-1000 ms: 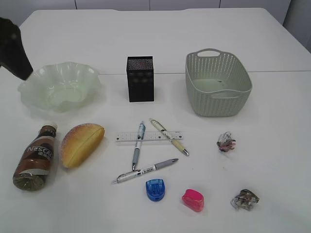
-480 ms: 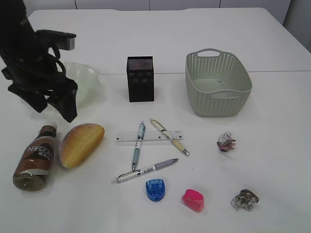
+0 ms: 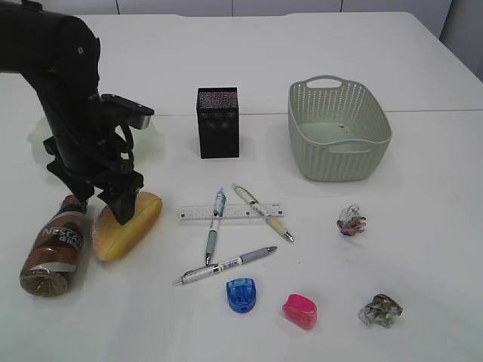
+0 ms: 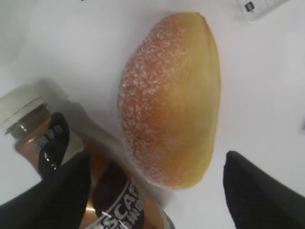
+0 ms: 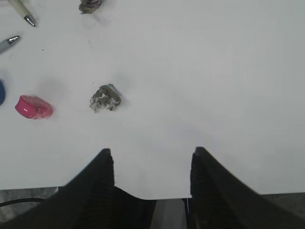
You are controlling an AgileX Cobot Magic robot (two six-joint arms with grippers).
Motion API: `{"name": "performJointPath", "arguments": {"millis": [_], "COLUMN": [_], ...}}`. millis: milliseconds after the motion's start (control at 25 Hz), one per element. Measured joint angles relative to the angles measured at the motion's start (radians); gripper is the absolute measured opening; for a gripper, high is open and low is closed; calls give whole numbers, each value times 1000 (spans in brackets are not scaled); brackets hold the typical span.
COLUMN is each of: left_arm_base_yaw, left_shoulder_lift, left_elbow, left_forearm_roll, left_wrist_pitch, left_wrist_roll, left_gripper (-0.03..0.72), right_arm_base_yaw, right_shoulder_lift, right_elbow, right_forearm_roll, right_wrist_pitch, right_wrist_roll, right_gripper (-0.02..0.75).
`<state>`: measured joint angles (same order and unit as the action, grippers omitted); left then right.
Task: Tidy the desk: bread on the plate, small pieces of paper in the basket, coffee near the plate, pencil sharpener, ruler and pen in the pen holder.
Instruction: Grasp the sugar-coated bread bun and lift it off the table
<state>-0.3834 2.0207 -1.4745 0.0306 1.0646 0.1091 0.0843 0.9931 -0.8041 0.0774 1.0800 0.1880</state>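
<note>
**newbie_arm:** so what's different from a second ago? Back then the left arm was barely in the corner.

**deskbot_fan:** yeah, now it has swung right in over the bread. The left pincer hangs just above the bun's upper end, and it's been spreading on the way in. In the wrist view its fingers stand wide apart, one on each side of the bun's lower end, nothing clamped yet. One finger is right over the coffee, which lies on its side just left of the bread.

**newbie_arm:** and the plate?

**deskbot_fan:** mostly hidden behind the arm now, up and left of the bread. So I'd say bread-on-plate is the first step, and it's only at the approach.

**newbie_arm:** anything else moved?

**deskbot_fan:** nope. The ruler and the pens sit right of the bread, same as before, with the pen holder and basket further up the surface. The right pincer is partly spread over bare surface near a paper scrap, holding nothing.

**newbie_arm:** risk?

**deskbot_fan:** probably nudging the bottle on the way down.
</note>
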Motion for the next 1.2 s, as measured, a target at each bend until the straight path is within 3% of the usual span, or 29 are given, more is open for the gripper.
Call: {"name": "performJointPath", "arguments": {"millis": [280,1200], "left_arm_base_yaw": [0,-6], "left_shoulder_lift": [64,108], "left_elbow": [-1,-5], "left_forearm_roll": [27,-31], "left_wrist_pitch": [-20,-117], "left_wrist_roll": [0,0], "left_gripper": [641,617], "right_arm_base_yaw": [0,0], "right_shoulder_lift": [1,1], "right_elbow": [0,0], "right_forearm_roll": [-11,-19], "right_wrist_pitch": [-36,-47], "right_wrist_roll": [0,0], "right_gripper": [388,388]}}
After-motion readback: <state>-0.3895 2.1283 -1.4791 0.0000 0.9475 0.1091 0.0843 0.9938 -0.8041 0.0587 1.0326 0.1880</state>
